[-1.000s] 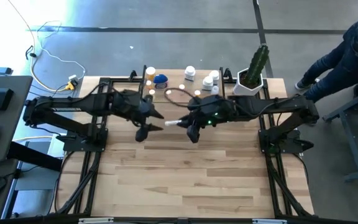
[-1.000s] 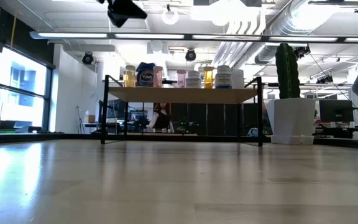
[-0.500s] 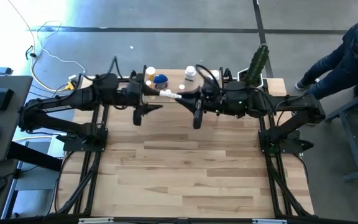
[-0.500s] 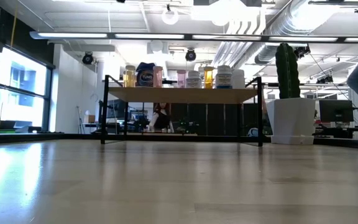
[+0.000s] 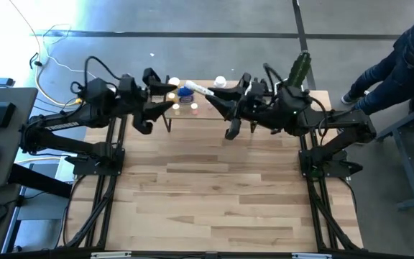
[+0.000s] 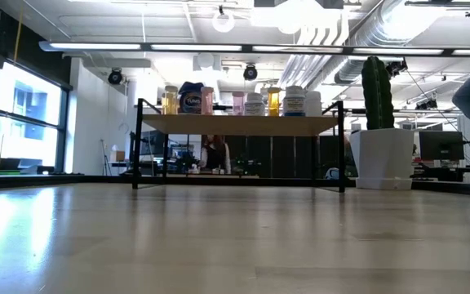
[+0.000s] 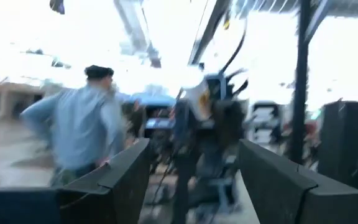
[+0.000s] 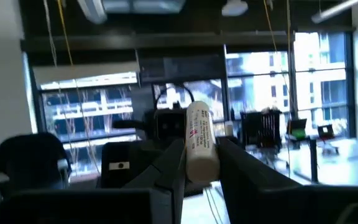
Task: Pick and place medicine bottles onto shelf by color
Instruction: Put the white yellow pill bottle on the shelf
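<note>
My right gripper [image 5: 213, 96] is raised above the shelf [image 5: 205, 112] at the table's far edge and is shut on a white medicine bottle [image 5: 199, 90], which also shows in the right wrist view [image 8: 201, 146]. My left gripper [image 5: 168, 91] is raised beside it on the left, open and empty [image 7: 194, 165]. In the low view, several white, orange and pink bottles and a blue-lidded jar [image 6: 191, 98] stand on the shelf's wood top [image 6: 239, 124]. Neither gripper shows in the low view. My right gripper pinches the white bottle between its two fingers [image 8: 171, 171], on the bottle's lower body [image 8: 201, 169]. The bottle lies along the fingers and sticks out past their tips toward the table's left. It is lifted clear, high above the shelf.
A white pot with a cactus [image 5: 293, 85] stands at the table's far right corner, next to the shelf. A person [image 5: 408, 57] is beyond the table's right edge. The near part of the wooden table [image 5: 214, 194] lies bare.
Both arms have risen and gone toward the table's far edge, tipping their grippers upward. My right gripper has carried the white bottle from mid-table up over the shelf. My left gripper has risen too, staying to the left of the bottle.
</note>
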